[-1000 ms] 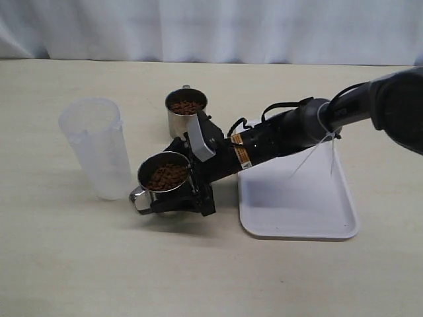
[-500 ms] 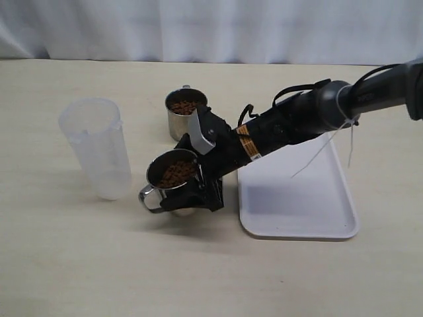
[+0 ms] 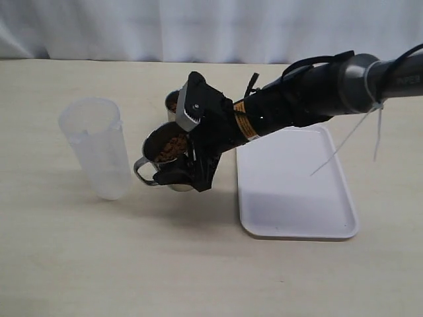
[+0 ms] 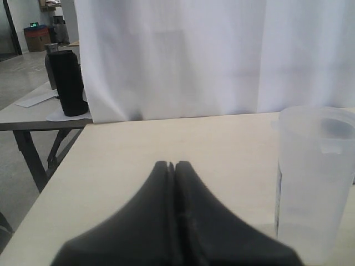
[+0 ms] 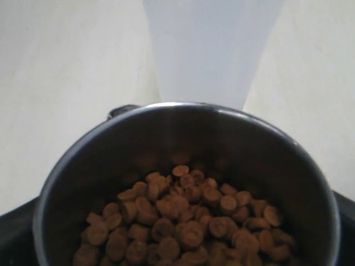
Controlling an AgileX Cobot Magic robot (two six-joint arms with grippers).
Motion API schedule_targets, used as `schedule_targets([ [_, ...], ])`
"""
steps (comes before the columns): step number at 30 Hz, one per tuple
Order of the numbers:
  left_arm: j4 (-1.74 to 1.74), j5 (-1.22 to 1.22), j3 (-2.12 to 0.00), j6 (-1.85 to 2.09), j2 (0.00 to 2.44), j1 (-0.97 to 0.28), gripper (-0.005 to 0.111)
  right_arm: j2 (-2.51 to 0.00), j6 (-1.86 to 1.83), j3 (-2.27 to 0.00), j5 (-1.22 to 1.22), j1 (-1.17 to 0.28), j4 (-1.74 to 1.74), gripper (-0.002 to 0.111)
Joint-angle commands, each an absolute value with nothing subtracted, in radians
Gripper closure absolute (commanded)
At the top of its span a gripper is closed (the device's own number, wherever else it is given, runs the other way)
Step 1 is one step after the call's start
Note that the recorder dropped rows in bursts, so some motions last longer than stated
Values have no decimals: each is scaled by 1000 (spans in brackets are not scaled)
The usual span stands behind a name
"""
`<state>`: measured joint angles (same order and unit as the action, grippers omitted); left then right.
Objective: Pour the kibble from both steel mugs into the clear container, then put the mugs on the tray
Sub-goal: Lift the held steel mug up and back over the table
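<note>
My right gripper [image 3: 180, 173] is shut on a steel mug [image 3: 160, 150] and holds it lifted off the table, tilted, with its loop handle [image 3: 141, 173] toward the clear container [image 3: 96, 148]. Brown kibble [image 3: 173, 148] fills the mug; in the right wrist view the kibble [image 5: 183, 221] lies inside the mug's rim [image 5: 183, 105], with the container [image 5: 213, 50] just beyond. The second mug [image 3: 171, 105] stands behind, mostly hidden by the gripper. The white tray [image 3: 294, 188] lies to the right. My left gripper [image 4: 173, 166] is shut and holds nothing, with the container [image 4: 310, 177] beside it.
A white curtain [image 3: 211, 30] hangs along the table's far edge. The right arm [image 3: 310, 99] reaches over the tray's back corner. In the left wrist view a second table with a black cylinder [image 4: 67, 83] stands off to the side.
The right gripper has raised the mug off the table and tipped it more. The container, second mug and tray have stayed in place.
</note>
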<state>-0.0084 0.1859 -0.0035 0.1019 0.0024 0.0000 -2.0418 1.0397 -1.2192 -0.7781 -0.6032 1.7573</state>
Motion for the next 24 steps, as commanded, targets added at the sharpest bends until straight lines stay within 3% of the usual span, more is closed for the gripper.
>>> schedule_targets([
  [1,-12,179,0,100,0,-1,107,-1987,1032,-1171,-776,-605,1726,104],
  [18,-12,179,0,100,0,-1,107,-1887,560,-1087,-533,-607,1156,104],
  [24,-12,179,0,100,0,-1,107,-1887,545,-1092,-542,-607,1130,104],
])
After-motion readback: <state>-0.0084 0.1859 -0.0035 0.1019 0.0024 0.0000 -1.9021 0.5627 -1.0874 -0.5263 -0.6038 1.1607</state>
